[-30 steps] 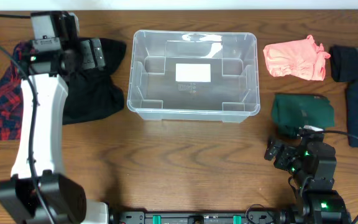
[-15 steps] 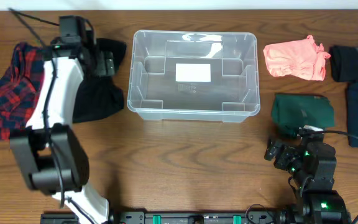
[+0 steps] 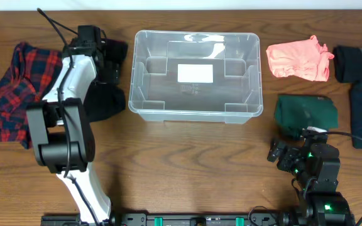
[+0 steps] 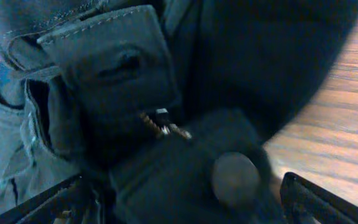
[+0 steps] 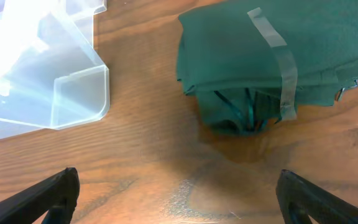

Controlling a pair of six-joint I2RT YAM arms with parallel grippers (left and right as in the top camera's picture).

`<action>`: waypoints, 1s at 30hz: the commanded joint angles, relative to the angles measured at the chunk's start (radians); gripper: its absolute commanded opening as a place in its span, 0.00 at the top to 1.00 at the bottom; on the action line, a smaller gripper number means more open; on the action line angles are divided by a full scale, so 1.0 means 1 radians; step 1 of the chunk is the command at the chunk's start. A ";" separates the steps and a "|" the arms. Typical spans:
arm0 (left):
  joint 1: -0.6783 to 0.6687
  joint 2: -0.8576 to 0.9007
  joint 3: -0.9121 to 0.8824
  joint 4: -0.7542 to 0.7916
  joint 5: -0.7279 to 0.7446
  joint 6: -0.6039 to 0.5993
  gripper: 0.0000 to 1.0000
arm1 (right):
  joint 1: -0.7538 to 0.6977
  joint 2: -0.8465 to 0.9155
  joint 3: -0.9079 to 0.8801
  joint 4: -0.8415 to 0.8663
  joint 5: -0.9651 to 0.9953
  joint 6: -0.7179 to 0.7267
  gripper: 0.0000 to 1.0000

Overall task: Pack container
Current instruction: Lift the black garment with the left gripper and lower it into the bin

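While both jaws stand spread, the container point(image 3: 162, 88) sits mouth-up, long axis left-right.

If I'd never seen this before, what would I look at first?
Probably the big clear container in the middle, with nothing inside it yet. Next, the white left arm stretched over a black garment just left of the container, with the left gripper open on the cloth. The bright pink garment to the container's right pops out too.
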 commanded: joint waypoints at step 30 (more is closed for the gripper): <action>0.001 -0.235 0.035 -0.003 -0.065 -0.043 0.94 | -0.006 0.000 0.010 0.000 -0.003 0.011 0.01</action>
